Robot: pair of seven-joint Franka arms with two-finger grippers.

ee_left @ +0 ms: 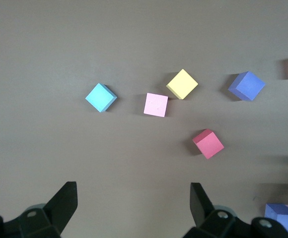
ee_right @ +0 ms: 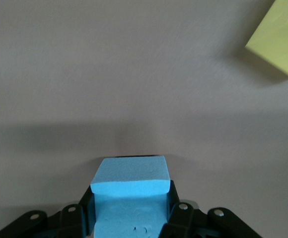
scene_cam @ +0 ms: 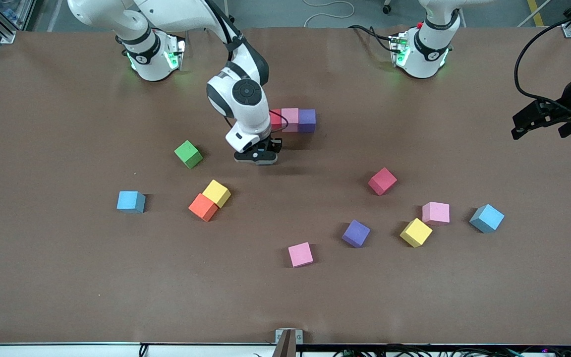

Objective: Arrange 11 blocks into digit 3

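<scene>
Item 1, right gripper point(scene_cam: 258, 154): we find it low over the table point(scene_cam: 67, 297), fingers clamped on 2 flat sides of a blue block point(ee_right: 130, 191). The foam dents slightly at the pads, so we judge these cubes light, soft and grippy; hold them square across parallel faces with modest squeeze.

Item 2, started row, just beside this gripper toward the robots' bases: red block point(scene_cam: 275, 118), pink block point(scene_cam: 290, 119) and purple block point(scene_cam: 307, 120), touching in a line.

Item 3, loose blocks, matte, equal size: green block point(scene_cam: 188, 153) near the gripper; yellow block point(scene_cam: 216, 193) touching orange block point(scene_cam: 202, 207).

Item 4, left gripper point(scene_cam: 538, 120): jaws wide, empty, waiting high at its arm's end of the table.
</scene>
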